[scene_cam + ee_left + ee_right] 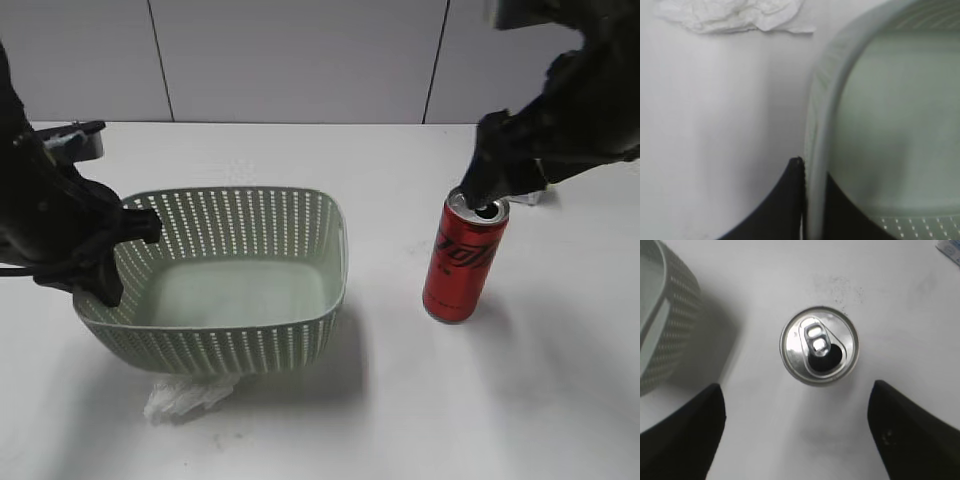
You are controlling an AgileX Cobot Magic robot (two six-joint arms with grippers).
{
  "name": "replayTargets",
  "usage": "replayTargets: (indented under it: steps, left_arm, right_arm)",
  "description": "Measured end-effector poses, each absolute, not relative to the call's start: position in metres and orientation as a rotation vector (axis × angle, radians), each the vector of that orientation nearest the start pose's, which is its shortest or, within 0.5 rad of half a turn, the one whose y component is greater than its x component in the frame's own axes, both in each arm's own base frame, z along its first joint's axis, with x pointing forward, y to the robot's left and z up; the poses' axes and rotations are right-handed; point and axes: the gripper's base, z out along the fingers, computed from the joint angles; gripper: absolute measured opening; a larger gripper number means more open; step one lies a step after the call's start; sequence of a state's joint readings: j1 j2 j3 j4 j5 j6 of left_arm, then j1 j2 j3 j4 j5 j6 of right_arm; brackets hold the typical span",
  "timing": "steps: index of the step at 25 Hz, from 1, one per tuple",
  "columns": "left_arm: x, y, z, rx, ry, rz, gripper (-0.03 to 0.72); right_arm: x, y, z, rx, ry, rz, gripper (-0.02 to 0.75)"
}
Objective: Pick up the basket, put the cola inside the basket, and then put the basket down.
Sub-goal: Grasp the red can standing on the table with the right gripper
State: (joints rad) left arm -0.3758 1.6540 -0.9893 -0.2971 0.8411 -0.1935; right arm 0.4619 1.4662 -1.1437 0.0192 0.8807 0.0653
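The basket was tilted above the white counter, its left end raised in the left claw, which pinched the basket's left wall between its 2 fingers. In the left wrist view, 1 dark finger lay outside the rim and the other inside. The basket held nothing; its solid pale green bottom was bare. A crumpled piece of white paper lay on the counter under the basket's near left corner.

The cola stood upright on the counter to the right of the basket, well apart from it. Its silver top showed the pull tab and an open mouth. The right claw hung directly above the can with its 2 fingers spread wide, 1 on each side, touching nothing. A small white-and-blue object sat at the far right edge of the right wrist view.
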Motion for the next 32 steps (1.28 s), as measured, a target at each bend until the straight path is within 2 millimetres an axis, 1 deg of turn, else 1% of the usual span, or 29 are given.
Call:
replayTargets:
  steps: [3,7,10,14,18,23,25,26,29,32]
  left_arm:
    - [0.271,-0.133,0.188,0.021,3.06,-0.4,-0.003]
    - [0.27,-0.134,0.188,0.027,3.061,-0.401,-0.003]
    - [0.27,-0.134,0.188,0.028,3.061,-0.399,-0.003]
    - [0.27,-0.134,0.188,0.028,3.061,-0.399,-0.003]
    - [0.27,-0.134,0.188,0.028,3.061,-0.399,-0.003]
    - [0.271,-0.134,0.188,0.028,3.06,-0.4,-0.003]
    - [0.271,-0.134,0.188,0.028,3.06,-0.4,-0.003]
    - [0.271,-0.134,0.188,0.028,3.06,-0.4,-0.003]
    - [0.27,-0.134,0.188,0.027,3.061,-0.401,-0.003]
    - [0.27,-0.134,0.188,0.025,3.061,-0.403,-0.003]
  right_arm:
    - [0.28,0.142,0.272,-0.459,2.694,0.185,0.678]
    - [0.292,0.145,0.253,-0.435,2.724,0.166,0.678]
    - [0.297,0.146,0.247,-0.408,2.72,0.157,0.678]
    - [0.303,0.142,0.243,-0.376,2.707,0.093,0.678]
    - [0.309,0.144,0.237,-0.356,2.694,0.101,0.678]
    - [0.315,0.148,0.215,-0.349,2.754,0.098,0.671]
    - [0.316,0.149,0.209,-0.35,2.769,0.094,0.648]
    - [0.316,0.149,0.209,-0.348,2.772,0.096,0.624]
    - [0.316,0.149,0.208,-0.343,2.78,0.098,0.505]
    - [0.315,0.149,0.208,-0.342,2.787,0.097,0.498]
